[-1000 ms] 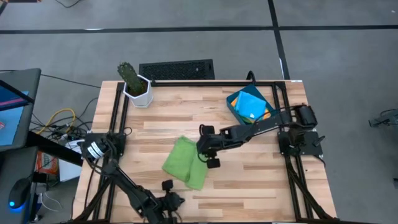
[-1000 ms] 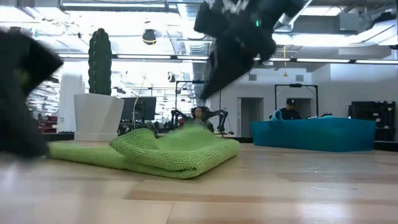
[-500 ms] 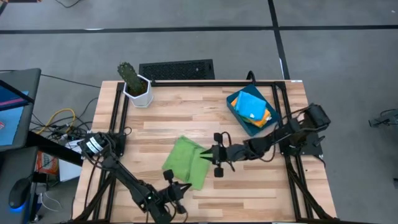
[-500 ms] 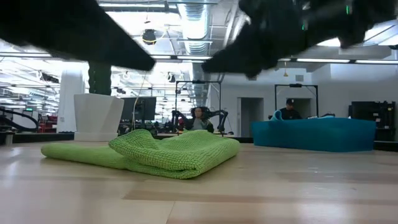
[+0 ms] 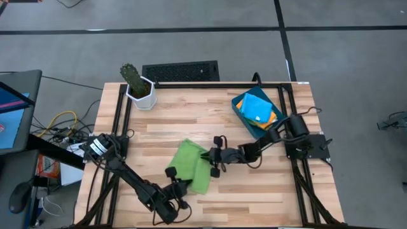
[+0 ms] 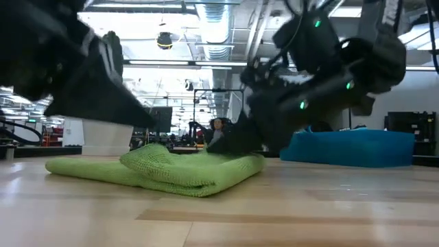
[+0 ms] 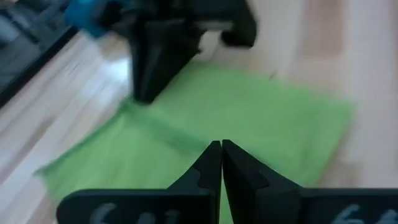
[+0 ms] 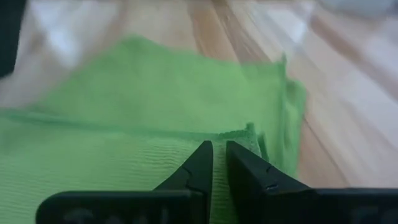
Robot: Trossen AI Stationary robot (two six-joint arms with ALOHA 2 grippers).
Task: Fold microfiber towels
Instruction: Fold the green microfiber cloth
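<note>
The wooden surface (image 5: 165, 121) is the biggest thing here. A lime green towel (image 5: 189, 164) lies near its middle, and everything else is placed from that towel.

The towel is partly folded. One flat part lies on the wood and a thicker, doubled part sits on top.

Well away from the towel, by the far right corner of the surface, sits a teal tray (image 5: 240, 111). A bright blue towel (image 5: 257, 108) lies in the tray on top of an orange towel (image 5: 275, 117).

Well away from the towel the other way, at the far left corner, stands a cactus in a white pot (image 5: 138, 87).

The right hand (image 5: 212, 157) is low at the towel's right edge. Its two fingers are close together with a thin gap, right at the raised fold of the cloth. You cannot tell if they are pinching it.

The left hand (image 5: 179, 187) is at the towel's near edge, low over the cloth. Its two fingers (image 7: 211, 163) are pressed together with nothing between them.
</note>
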